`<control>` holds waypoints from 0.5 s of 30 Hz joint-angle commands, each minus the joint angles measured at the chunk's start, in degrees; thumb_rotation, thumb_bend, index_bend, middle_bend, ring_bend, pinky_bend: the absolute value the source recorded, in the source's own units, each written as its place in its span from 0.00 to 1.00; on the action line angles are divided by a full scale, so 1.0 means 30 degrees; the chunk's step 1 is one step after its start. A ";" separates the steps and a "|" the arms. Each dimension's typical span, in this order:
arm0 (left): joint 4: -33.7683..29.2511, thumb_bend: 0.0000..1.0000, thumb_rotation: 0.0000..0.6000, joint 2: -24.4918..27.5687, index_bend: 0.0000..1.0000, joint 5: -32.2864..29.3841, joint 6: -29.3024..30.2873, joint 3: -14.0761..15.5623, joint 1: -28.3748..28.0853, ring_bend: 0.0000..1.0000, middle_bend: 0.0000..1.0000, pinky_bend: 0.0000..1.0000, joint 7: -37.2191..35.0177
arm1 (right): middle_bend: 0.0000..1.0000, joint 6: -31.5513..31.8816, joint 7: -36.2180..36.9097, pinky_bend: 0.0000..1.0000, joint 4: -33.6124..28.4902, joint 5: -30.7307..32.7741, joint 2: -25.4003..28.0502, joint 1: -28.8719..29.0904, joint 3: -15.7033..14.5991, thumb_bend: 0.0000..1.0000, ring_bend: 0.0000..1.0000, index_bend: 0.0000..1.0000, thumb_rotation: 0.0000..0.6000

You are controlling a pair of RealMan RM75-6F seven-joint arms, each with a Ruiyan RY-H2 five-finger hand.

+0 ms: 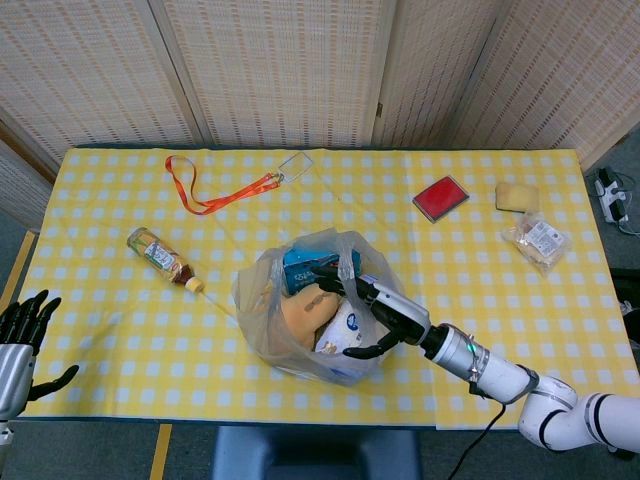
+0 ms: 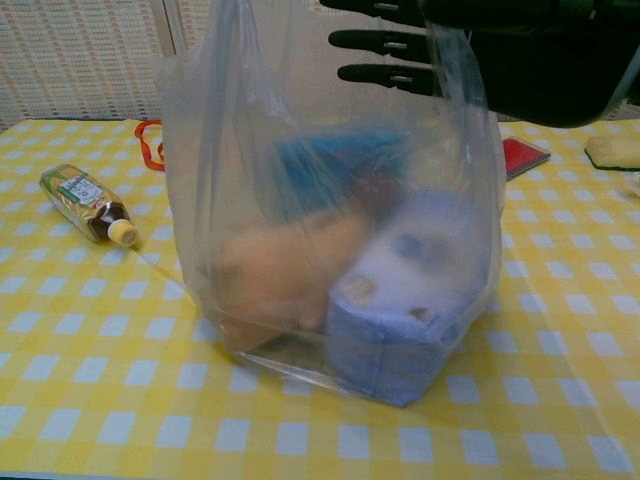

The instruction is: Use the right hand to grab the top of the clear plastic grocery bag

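Clear plastic bag (image 1: 300, 325) stands centre-frame on the checked surface (image 1: 120, 310). Right robot hand (image 1: 375, 310) over its open top, fingers (image 2: 385, 42) spread, gripping nothing. Left robot hand (image 1: 22, 330) lower left, fingers apart.

Light is even and fairly bright in both views, with only faint, soft shadows on the table (image 1: 480, 250). The head view is sharp. The chest view is soft and hazy, the close plastic bag (image 2: 330, 200) blurred.
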 commanded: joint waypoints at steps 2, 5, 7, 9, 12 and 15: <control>-0.0004 0.21 1.00 0.0026 0.01 0.0015 0.0027 -0.0005 0.0012 0.00 0.02 0.00 -0.0048 | 0.00 -0.0290 -0.0191 0.00 -0.0090 0.0134 -0.0220 0.0337 0.0189 0.26 0.01 0.00 1.00; 0.0008 0.21 1.00 0.0049 0.00 -0.0028 0.0027 -0.0022 0.0023 0.00 0.02 0.00 -0.0107 | 0.00 -0.0582 -0.0231 0.00 -0.0174 0.0355 -0.0337 0.0573 0.0294 0.26 0.00 0.00 1.00; 0.0017 0.21 1.00 0.0059 0.00 -0.0042 0.0005 -0.0016 0.0027 0.00 0.02 0.00 -0.0137 | 0.00 -0.0864 -0.0101 0.00 -0.0194 0.0472 -0.0393 0.0779 0.0321 0.26 0.00 0.00 1.00; 0.0024 0.21 1.00 0.0062 0.00 -0.0049 -0.0030 -0.0005 0.0023 0.00 0.02 0.00 -0.0138 | 0.00 -0.1128 -0.0055 0.00 -0.0139 0.0600 -0.0494 0.0993 0.0397 0.26 0.00 0.00 1.00; -0.0003 0.21 1.00 0.0071 0.00 -0.0031 -0.0040 0.0009 0.0026 0.00 0.02 0.00 -0.0124 | 0.00 -0.1507 0.0185 0.00 -0.0081 0.0819 -0.0640 0.1347 0.0580 0.26 0.00 0.00 1.00; -0.0025 0.21 1.00 0.0082 0.00 0.0000 0.0045 0.0001 0.0059 0.00 0.02 0.00 -0.0107 | 0.00 -0.1887 0.0414 0.00 0.0026 0.0916 -0.0773 0.1739 0.0736 0.26 0.00 0.00 1.00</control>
